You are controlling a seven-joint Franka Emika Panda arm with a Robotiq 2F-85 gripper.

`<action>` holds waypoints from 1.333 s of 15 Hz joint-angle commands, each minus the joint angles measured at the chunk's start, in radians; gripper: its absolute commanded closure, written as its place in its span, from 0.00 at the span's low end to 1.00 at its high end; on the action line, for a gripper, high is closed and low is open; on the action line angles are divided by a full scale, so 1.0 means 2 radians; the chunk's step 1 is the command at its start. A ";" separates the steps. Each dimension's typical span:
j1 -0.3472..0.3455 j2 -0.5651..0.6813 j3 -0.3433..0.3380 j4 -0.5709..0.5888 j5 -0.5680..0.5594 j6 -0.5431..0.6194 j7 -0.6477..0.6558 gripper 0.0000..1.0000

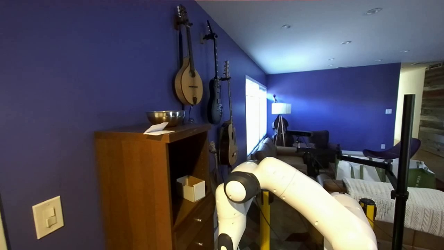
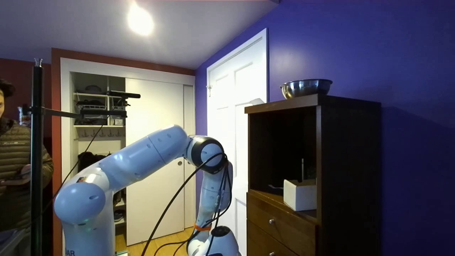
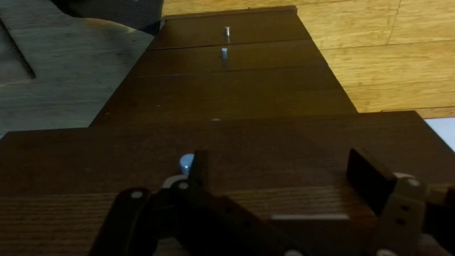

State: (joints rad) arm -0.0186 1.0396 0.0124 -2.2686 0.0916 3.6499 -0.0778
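Observation:
My gripper is open in the wrist view, with nothing between its dark fingers. It is over the front of a dark brown wooden cabinet. A round metal knob is partly hidden behind the left finger; I cannot tell whether they touch. The drawer front bearing this knob stands out past the fronts below, which carry two more knobs. The cabinet shows in both exterior views, with an open compartment holding a white box. The fingers are out of frame in both exterior views.
A metal bowl and folded white paper lie on the cabinet. Black cables hang from the arm. Black stands and yellow posts are nearby. A person stands at the edge.

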 commanded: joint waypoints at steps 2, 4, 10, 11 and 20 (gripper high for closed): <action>0.002 0.036 0.005 0.066 -0.003 0.007 0.040 0.00; 0.006 0.044 0.009 0.090 0.001 0.003 0.051 0.00; 0.001 -0.025 -0.033 0.002 -0.021 -0.116 0.022 0.00; -0.016 -0.048 -0.035 -0.032 -0.041 -0.128 0.006 0.00; -0.233 -0.224 0.004 -0.273 -0.295 -0.133 -0.157 0.00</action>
State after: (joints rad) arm -0.3349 0.7485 -0.0142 -2.6399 -0.3468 3.4042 -0.2836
